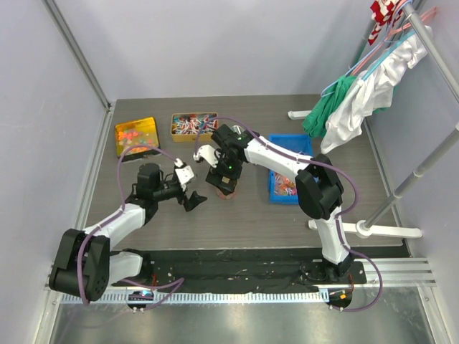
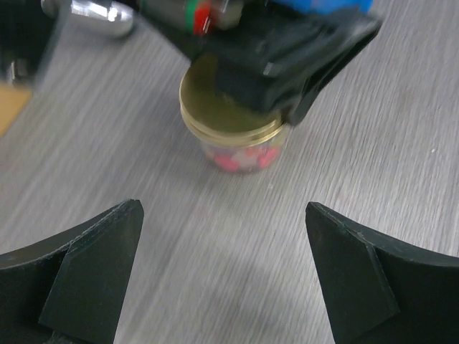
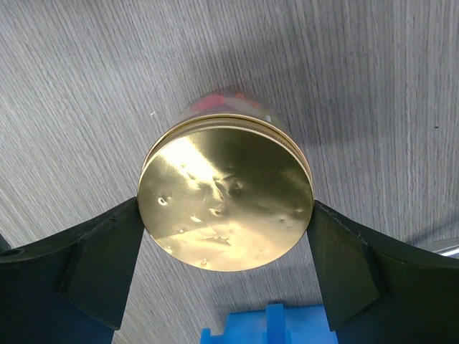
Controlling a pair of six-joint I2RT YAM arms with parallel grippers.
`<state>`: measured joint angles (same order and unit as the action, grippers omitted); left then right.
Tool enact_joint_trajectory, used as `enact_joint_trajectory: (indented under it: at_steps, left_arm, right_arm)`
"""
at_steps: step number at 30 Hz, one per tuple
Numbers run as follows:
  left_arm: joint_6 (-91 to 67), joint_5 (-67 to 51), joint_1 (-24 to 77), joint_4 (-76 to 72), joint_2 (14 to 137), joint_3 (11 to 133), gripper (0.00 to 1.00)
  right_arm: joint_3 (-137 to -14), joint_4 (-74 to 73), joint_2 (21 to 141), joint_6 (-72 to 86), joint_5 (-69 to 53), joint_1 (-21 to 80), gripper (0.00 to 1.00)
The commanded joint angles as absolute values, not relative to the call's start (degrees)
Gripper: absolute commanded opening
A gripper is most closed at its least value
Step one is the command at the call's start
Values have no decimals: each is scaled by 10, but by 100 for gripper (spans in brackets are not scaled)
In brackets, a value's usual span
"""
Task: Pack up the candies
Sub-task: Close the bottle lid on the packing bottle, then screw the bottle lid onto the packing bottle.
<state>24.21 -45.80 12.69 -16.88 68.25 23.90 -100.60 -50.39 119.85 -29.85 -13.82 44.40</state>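
Candies (image 2: 238,160) sat in lidded jar (image 2: 215,118) on desk (image 2: 373,186). My right end effector (image 3: 226,208) hung directly above, fingers (image 3: 100,258) flanking gold lid (image 3: 226,193) at both edges; gripping or merely touching, could not tell. My left end effector (image 2: 222,206) gaped wide, empty, jar straight ahead, apart.

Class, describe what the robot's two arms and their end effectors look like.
Both the left arm and right arm have white links, black joints and purple cables looped alongside. The left end effector and right end effector each carry two black, wedge-shaped fingers.
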Motion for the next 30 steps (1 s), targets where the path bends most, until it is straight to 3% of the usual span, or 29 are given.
enact_joint_trajectory:
  at_steps: [1, 9, 16, 21, 30]
  left_arm:
    - [179, -475, 140, -237, 681, 275, 100]
    - [126, -440, 201, -361, 699, 234, 100]
    - [140, -371, 280, -525, 791, 157, 100]
    - [127, -338, 289, -720, 898, 124, 100]
    - [88, -187, 333, -817, 1018, 165, 100]
  right_arm:
    - [-1004, -512, 1184, -302, -138, 445, 94]
    - [-1026, -525, 1195, -306, -139, 442, 95]
    - [-1033, -527, 1201, -304, -132, 439, 95]
    - [-1027, -529, 1200, -304, -130, 435, 95]
    - [-997, -533, 1173, -314, -134, 432, 95]
